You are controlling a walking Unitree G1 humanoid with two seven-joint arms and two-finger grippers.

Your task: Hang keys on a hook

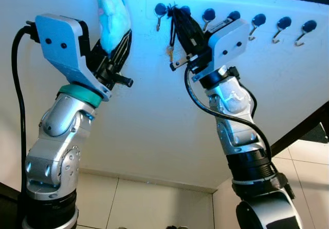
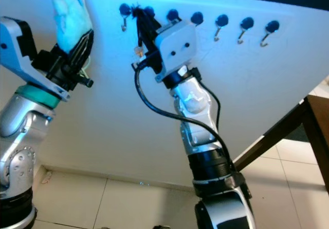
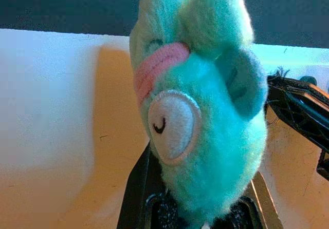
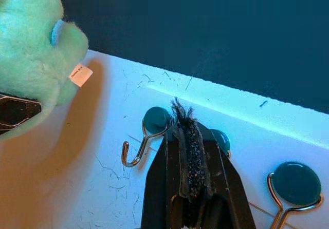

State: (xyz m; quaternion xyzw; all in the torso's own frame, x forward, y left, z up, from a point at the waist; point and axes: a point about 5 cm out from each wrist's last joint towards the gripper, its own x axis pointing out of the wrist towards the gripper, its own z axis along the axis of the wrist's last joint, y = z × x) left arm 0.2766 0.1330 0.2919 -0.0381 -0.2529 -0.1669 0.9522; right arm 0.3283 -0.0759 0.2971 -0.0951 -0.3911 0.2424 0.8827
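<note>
Keys (image 1: 170,52) dangle just beneath the right pincer (image 1: 177,14).

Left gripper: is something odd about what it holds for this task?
Yes. The left gripper holds a turquoise plush toy up against the wall, not keys. The keys hang by the hook rail, where the right gripper pinches a dark cord.
</note>
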